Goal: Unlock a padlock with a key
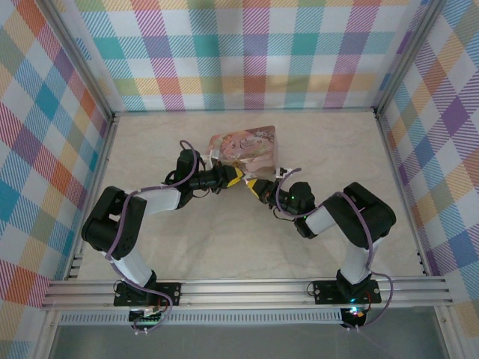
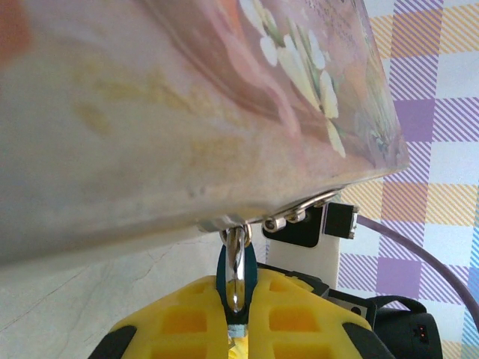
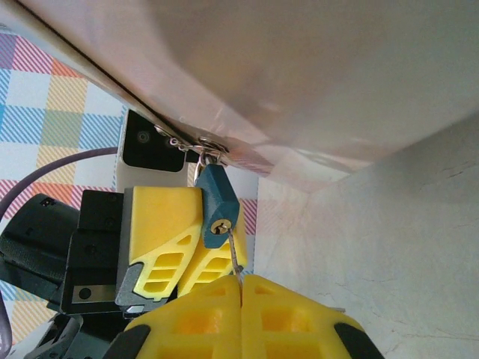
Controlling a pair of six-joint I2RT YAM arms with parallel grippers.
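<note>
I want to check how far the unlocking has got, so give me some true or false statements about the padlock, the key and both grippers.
1. The left gripper is shut on the padlock. True.
2. The right gripper is open and empty. False: it is shut on the key.
3. The padlock hangs from the edge of the pink tin. True.
4. The key is pushed fully into the keyhole. False: the keyhole shows bare, with the key's tip just beside it.
</note>
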